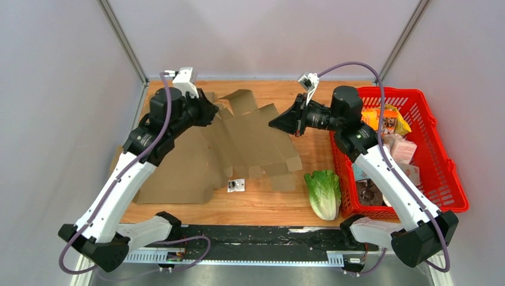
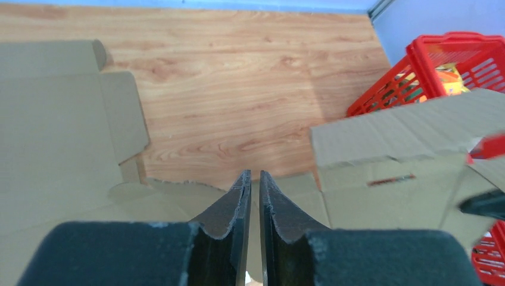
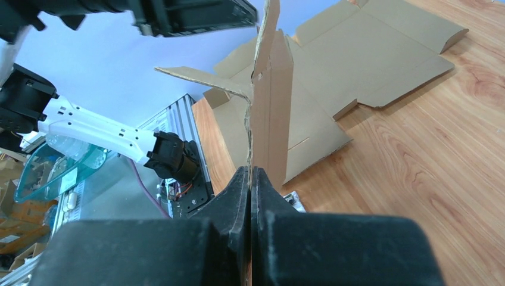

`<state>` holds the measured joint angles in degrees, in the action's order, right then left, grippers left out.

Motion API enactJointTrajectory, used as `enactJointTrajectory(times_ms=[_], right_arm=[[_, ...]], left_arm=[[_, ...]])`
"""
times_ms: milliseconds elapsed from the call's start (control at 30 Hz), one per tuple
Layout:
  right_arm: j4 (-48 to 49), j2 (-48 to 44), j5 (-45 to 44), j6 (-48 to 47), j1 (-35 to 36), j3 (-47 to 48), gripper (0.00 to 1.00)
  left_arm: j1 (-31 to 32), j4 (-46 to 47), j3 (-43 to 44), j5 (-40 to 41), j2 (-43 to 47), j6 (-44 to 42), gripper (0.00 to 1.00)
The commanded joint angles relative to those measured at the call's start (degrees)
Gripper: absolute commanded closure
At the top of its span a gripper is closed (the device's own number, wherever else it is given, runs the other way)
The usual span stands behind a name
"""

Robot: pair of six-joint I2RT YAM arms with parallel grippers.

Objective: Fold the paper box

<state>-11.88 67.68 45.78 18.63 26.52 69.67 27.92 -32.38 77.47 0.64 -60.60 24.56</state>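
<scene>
2 grippers are at the flattened paper box, which lies across the left half of the table, toward its far edge. The right gripper is pinched tight on a raised flap's edge. The left gripper, near the far-left corner, has its jaws barely apart, with nothing visible between them.

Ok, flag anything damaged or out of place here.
The paper box has ragged, torn edges, clearest along the flap pinched in the right gripper. A lettuce lies on the table beside the red basket, not in it.
</scene>
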Motion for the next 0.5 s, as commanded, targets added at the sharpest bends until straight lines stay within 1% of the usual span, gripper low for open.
enactJointTrajectory(times_ms=[0, 133, 267, 367, 467], right_arm=[[3.62, -1.67, 0.98, 1.67, -0.07, 0.29, 1.0], [4.23, -1.5, 0.98, 1.93, -0.07, 0.29, 1.0], [5.11, -0.8, 1.16, 2.46, -0.07, 0.12, 1.0], [5.9, -0.45, 1.33, 2.81, -0.07, -0.15, 1.0], [6.6, -0.36, 1.33, 3.16, -0.07, -0.23, 1.0]], left_arm=[[-1.29, 5.57, -0.04, 0.15, -1.36, 5.23, 0.82], [-1.64, 6.8, 0.05, -2.57, -3.38, 6.99, 0.82], [-1.64, 11.44, -3.98, -7.49, -3.12, 9.89, 0.83], [-1.64, 13.04, -6.71, -7.5, -1.72, 10.69, 0.83], [-1.64, 12.34, -6.46, -8.46, -1.28, 10.16, 0.83]])
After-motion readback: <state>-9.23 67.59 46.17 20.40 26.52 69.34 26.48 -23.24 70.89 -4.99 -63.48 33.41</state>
